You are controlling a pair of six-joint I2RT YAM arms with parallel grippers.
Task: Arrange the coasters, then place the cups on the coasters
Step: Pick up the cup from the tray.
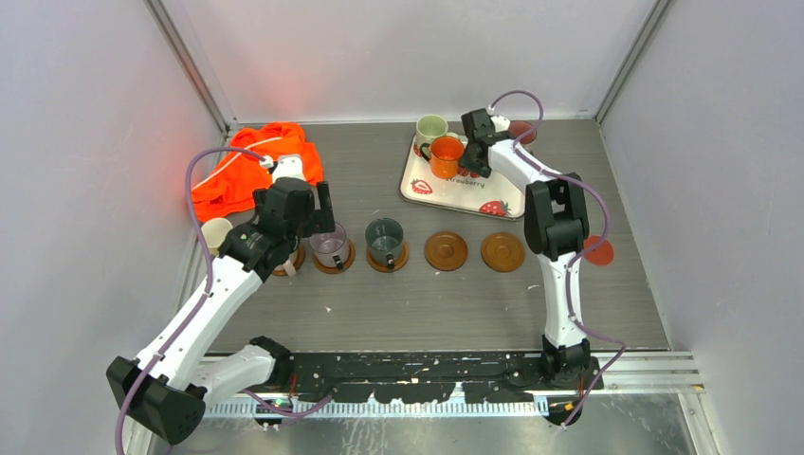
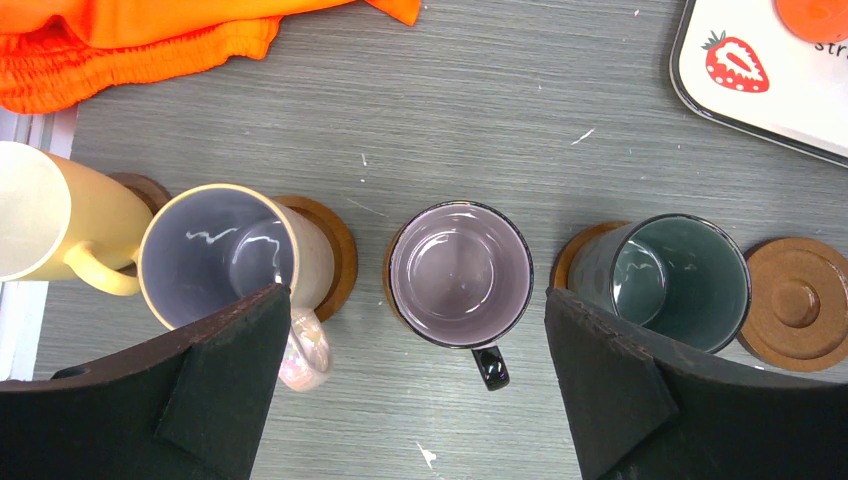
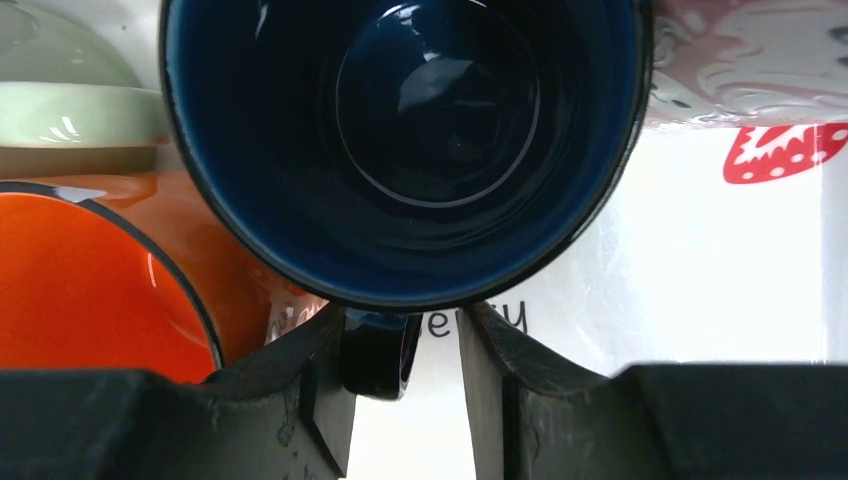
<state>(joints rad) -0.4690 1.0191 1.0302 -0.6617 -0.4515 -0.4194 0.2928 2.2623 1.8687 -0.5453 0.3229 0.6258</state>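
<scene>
On the strawberry tray, the navy cup fills the right wrist view. My right gripper straddles its handle: the left finger touches it, the right finger stands apart, so the jaws are open. Orange cup and pale green cup stand beside it. My left gripper hangs open above the lilac cup, holding nothing. The pink cup, the lilac cup and the grey-green cup each sit on a brown coaster. The cream cup stands at the far left.
Two bare brown coasters lie right of the cup row. A red coaster lies by the right arm, and another pink cup stands at the tray's back right. Orange cloth is bunched at the back left.
</scene>
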